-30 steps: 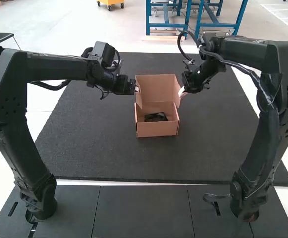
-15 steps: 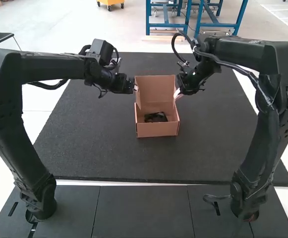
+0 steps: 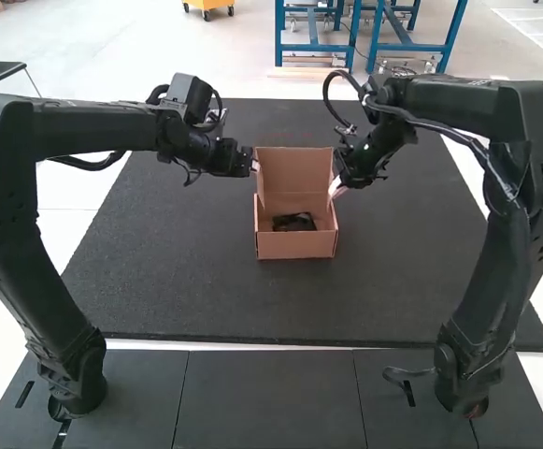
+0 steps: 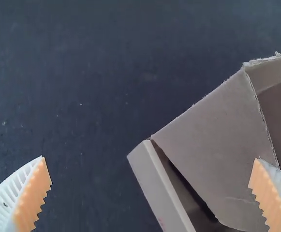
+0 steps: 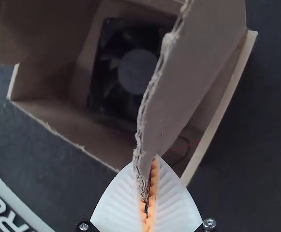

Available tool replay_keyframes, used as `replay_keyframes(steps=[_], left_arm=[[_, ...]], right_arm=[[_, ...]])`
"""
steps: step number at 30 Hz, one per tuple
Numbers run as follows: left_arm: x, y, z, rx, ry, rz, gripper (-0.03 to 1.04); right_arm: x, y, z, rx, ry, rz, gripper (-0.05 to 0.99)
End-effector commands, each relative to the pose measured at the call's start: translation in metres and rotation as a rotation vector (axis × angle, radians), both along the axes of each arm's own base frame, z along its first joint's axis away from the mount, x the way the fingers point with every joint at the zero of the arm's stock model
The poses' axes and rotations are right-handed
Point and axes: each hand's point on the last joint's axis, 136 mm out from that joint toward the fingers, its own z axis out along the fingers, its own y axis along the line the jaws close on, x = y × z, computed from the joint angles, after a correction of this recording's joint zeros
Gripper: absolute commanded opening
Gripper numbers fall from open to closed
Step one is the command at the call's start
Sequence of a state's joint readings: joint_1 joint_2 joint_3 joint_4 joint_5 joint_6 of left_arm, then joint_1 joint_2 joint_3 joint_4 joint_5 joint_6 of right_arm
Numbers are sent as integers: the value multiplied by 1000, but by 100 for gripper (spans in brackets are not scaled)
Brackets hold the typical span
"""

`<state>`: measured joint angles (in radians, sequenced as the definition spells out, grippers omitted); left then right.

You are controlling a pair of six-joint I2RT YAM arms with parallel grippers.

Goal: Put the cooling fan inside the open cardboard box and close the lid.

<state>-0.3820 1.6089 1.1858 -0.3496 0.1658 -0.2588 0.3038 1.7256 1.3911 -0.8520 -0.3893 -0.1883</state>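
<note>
Cooling fan [image 5: 123, 72] lies flat on the bottom of the open cardboard box [image 3: 295, 241], which sits mid-mat [image 3: 159, 262] with its lid [image 3: 294, 168] standing upright. Right end effector [image 5: 147, 195] is pinched onto the ragged edge of a flap [image 5: 193, 67] on the box's right side. Left end effector [image 4: 150, 193] is spread wide around the box's left rear corner; can't tell if it's touching.

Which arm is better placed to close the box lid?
Right. The right gripper is shut on a side flap, with the cooling fan inside the box. The left gripper is open, holding nothing.
</note>
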Motion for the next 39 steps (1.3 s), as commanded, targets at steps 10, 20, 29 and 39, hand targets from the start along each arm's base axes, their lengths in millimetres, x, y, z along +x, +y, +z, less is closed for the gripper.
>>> replay_keyframes(steps=[10, 20, 29, 39], left_arm=[[-12, -3, 9, 2, -12, -35, 97], [-23, -2, -5, 8, 20, -51, 97], [-23, -4, -5, -1, 18, -58, 97], [-34, -3, -17, 2, 68, -73, 97]], right_arm=[[-15, 6, 10, 20, -17, 42, -2], [-18, 5, 5, 13, -5, 47, -2], [-26, 3, 2, 5, 16, 60, -2], [-30, -1, -6, -15, 32, 65, -2]])
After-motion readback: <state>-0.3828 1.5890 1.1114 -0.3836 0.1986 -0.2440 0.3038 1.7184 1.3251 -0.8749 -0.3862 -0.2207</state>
